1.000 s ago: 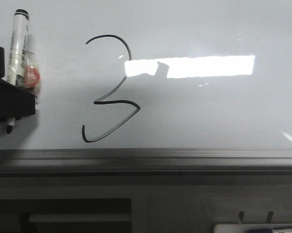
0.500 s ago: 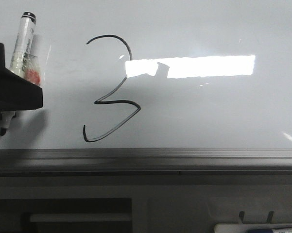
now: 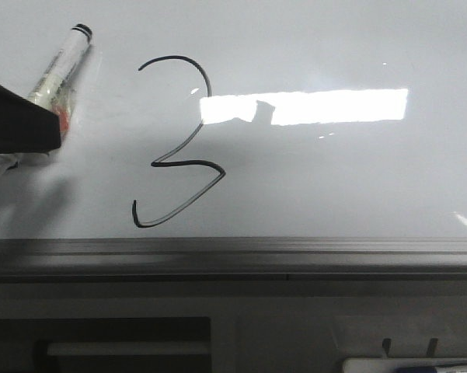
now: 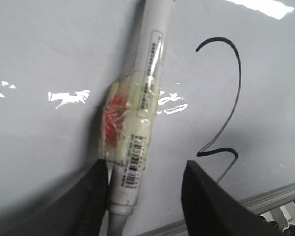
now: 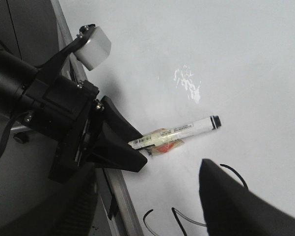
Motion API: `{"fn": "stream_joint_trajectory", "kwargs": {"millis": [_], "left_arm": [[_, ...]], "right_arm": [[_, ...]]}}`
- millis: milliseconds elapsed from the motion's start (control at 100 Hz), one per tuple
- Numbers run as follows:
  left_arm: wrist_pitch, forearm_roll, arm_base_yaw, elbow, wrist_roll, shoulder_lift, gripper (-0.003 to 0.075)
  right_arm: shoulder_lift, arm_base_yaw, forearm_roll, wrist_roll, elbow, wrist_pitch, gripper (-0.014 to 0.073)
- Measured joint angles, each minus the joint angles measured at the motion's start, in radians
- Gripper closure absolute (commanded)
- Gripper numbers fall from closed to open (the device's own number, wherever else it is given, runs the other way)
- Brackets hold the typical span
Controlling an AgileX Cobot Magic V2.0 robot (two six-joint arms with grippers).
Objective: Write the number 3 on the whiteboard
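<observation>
The number 3 (image 3: pixel 176 144) stands finished on the whiteboard (image 3: pixel 334 179), just beside and to the right of the left tool (image 3: pixel 19 128), which is open around a taped marker (image 3: pixel 60 68) whose long axis tilts cap-end toward the digit. The tip seems lifted off the glossy surface, though glare makes that uncertain. The right tool (image 5: pixel 137 206) hangs spread and empty, farther off.

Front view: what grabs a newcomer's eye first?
The black number 3 drawn at left-centre of the whiteboard, with a bright rectangular light reflection just to its right. At the left edge, the left tool is open around a tilted white marker, its capped end pointing up toward the digit.
</observation>
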Motion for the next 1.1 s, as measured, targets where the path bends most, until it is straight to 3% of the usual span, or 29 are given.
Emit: {"fn": "stream_joint_trajectory", "kwargs": {"millis": [120, 350, 930, 1000, 1100], "left_arm": [[0.010, 0.002, 0.000, 0.000, 0.000, -0.002, 0.0385], [0.064, 0.020, 0.000, 0.002, 0.000, -0.002, 0.0202], [0.022, 0.025, 0.046, 0.052, 0.034, -0.048, 0.0209], [0.020, 0.025, 0.057, 0.052, 0.034, -0.084, 0.0232], [0.018, 0.026, 0.059, 0.054, 0.043, -0.150, 0.0295]], "right_arm": [[-0.002, 0.000, 0.000, 0.000, 0.000, 0.000, 0.0197], [-0.002, 0.000, 0.000, 0.000, 0.000, 0.000, 0.0197], [-0.002, 0.000, 0.000, 0.002, 0.000, 0.008, 0.0199], [-0.007, 0.000, 0.000, 0.002, 0.000, 0.011, 0.0262], [-0.033, 0.000, 0.000, 0.002, 0.000, 0.017, 0.0488]]}}
